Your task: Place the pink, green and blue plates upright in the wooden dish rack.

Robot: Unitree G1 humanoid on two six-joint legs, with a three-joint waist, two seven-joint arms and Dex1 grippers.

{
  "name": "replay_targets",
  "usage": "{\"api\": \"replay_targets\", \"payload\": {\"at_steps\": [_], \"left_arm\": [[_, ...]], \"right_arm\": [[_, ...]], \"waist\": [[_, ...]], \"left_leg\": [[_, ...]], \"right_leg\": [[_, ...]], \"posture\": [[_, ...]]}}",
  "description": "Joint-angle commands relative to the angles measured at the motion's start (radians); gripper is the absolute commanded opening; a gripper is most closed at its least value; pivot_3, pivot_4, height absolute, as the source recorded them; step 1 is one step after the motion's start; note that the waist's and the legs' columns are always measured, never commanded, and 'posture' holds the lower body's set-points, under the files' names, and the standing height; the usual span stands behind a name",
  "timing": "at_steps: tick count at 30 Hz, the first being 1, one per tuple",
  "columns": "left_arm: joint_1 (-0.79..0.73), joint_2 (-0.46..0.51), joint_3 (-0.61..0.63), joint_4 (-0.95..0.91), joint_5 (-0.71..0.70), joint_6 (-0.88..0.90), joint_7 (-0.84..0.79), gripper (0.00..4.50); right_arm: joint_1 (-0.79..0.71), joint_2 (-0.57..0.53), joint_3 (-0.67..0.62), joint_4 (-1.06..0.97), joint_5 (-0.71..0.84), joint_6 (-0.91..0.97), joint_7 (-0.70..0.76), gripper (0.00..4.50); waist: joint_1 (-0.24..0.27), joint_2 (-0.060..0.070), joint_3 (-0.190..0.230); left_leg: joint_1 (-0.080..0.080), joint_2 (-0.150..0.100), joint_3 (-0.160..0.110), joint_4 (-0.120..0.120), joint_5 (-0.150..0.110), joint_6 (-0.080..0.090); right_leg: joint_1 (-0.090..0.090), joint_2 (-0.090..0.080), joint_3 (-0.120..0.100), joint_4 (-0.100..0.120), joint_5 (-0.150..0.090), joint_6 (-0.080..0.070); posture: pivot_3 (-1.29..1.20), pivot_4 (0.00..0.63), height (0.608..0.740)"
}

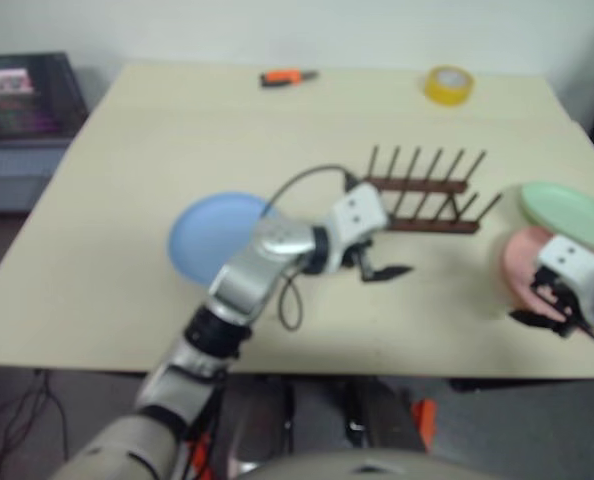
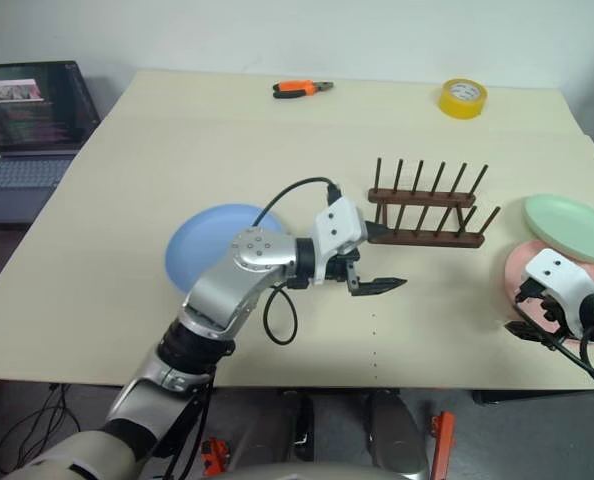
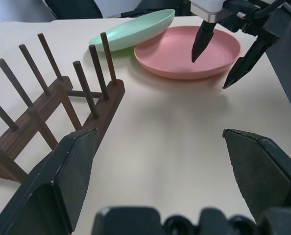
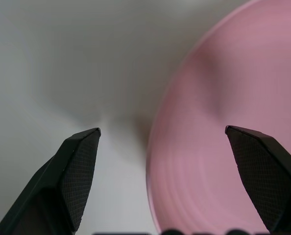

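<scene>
The right tool (image 2: 529, 313) hangs spread wide over the near-left rim of the pink plate (image 2: 512, 268), grasping nothing. The green plate (image 2: 569, 227) leans on the pink plate's far edge, right of the empty wooden dish rack (image 2: 424, 213). The left tool (image 2: 375, 286), also spread and empty, hovers near the rack, with the blue plate (image 2: 202, 243) flat on the table (image 2: 157, 150) to its left.

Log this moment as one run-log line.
rack: empty | right hand: open over pink plate rim | left hand: open, holding nothing | blue plate: flat

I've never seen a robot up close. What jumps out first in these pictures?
Three pastel plates: the blue plate lies flat behind the left arm, the green plate leans on the pink plate at the table's right edge. Between them stands the wooden dish rack, holding nothing. The right gripper, jaws open, hovers over the pink plate's rim.
</scene>
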Motion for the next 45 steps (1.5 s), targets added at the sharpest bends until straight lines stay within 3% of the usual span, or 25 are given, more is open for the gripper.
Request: {"api": "replay_targets", "payload": {"at_steps": [1, 4, 14, 26, 36, 45], "left_arm": [[0.005, 0.007, -0.007, -0.043, -0.010, -0.008, 0.006, 4.50], [0.007, 0.013, -0.007, -0.042, -0.009, -0.008, 0.010, 4.50], [0.004, 0.032, -0.005, -0.029, -0.005, -0.020, 0.015, 4.50], [0.001, 0.051, -0.012, -0.018, 0.000, -0.035, 0.004, 4.50], [-0.001, 0.062, -0.012, -0.016, -0.005, -0.040, 0.005, 4.50], [0.007, 0.051, -0.010, -0.024, -0.009, -0.034, 0.022, 4.50]], "right_arm": [[-0.020, 0.013, 0.012, 0.025, -0.007, -0.044, -0.003, 4.31], [-0.025, 0.011, 0.028, 0.043, -0.013, -0.058, 0.003, 3.52], [0.002, -0.032, -0.017, -0.038, 0.068, -0.008, 0.094, 0.01], [-0.039, -0.037, -0.239, -0.196, 0.312, 0.086, 0.224, 0.01], [-0.269, -0.045, -0.428, -0.154, 0.566, 0.205, 0.233, 0.01], [-0.664, 0.055, -0.440, 0.103, 0.705, 0.138, 0.122, 0.01]], "waist": [[0.000, 0.000, 0.000], [0.000, 0.000, 0.000], [-0.002, 0.000, 0.000], [-0.003, 0.000, 0.000], [0.000, -0.001, 0.000], [-0.002, 0.000, 0.000]], "left_leg": [[0.000, 0.000, 0.000, 0.000, 0.000, 0.000], [0.000, 0.000, 0.000, 0.000, 0.000, 0.000], [0.001, 0.000, 0.000, 0.000, 0.000, 0.000], [0.002, 0.000, 0.000, 0.000, 0.000, 0.000], [0.001, 0.000, 0.000, 0.000, 0.000, 0.000], [0.001, 0.000, 0.000, 0.000, 0.000, 0.000]], "right_leg": [[0.000, 0.000, 0.000, 0.000, 0.000, 0.000], [0.000, 0.000, 0.000, 0.000, 0.000, 0.000], [0.001, 0.000, 0.000, 0.000, 0.000, 0.000], [0.002, 0.000, 0.000, 0.000, 0.000, 0.001], [0.002, 0.000, 0.000, -0.001, 0.001, 0.001], [0.001, -0.001, 0.000, -0.001, 0.001, -0.001]], "posture": [[0.00, 0.150, 0.740], [0.00, 0.150, 0.740], [0.00, 0.150, 0.740], [0.00, 0.150, 0.740], [0.00, 0.150, 0.740], [0.00, 0.150, 0.740]]}}
